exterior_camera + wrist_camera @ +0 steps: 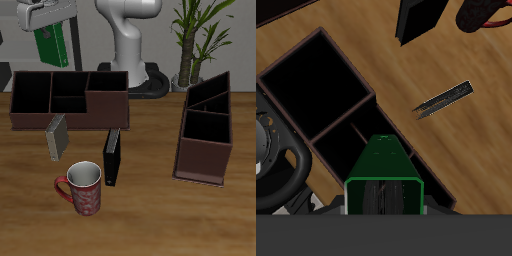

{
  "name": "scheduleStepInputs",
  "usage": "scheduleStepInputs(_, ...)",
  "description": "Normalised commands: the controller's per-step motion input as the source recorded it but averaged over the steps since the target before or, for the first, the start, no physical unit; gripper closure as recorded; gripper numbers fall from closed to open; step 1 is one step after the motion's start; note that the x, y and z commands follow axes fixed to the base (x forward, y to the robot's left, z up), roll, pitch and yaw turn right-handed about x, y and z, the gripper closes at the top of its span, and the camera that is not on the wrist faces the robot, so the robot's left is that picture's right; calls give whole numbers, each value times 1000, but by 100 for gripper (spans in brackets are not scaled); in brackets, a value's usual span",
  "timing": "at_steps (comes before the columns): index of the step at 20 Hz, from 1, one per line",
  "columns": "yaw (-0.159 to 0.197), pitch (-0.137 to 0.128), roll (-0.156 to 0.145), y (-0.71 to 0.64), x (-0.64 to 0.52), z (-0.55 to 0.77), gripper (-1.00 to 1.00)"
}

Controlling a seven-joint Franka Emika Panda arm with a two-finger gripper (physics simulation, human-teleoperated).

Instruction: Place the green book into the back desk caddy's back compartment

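Observation:
My gripper (49,30) is shut on the green book (52,45), which hangs tilted, high above the back desk caddy (68,120). That caddy is a long, low dark-brown box with black sections in a row. Its narrow middle section, the back compartment (68,88), is open with nothing in it. From the wrist, the green book (381,165) sticks out of my gripper (383,198), dark page edges showing. It sits over a divider of the caddy (368,100), well above its sections.
A grey book (57,137) (444,100) stands clear of the caddy's front wall. A black book (113,158) (418,18) stands before it, with a red mug (82,187) nearer the front edge. A second brown caddy (205,135) stands to the side, with a potted plant (195,30) behind it.

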Motion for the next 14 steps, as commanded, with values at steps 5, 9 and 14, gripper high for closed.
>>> scheduleStepInputs(5, 54, 33, -36, 0, -69, -8, 100)
scheduleStepInputs(9, 78, 28, -35, 46, -1, 6, 100)
scheduleStepInputs(14, 118, 21, 17, 214, 30, 39, 100)
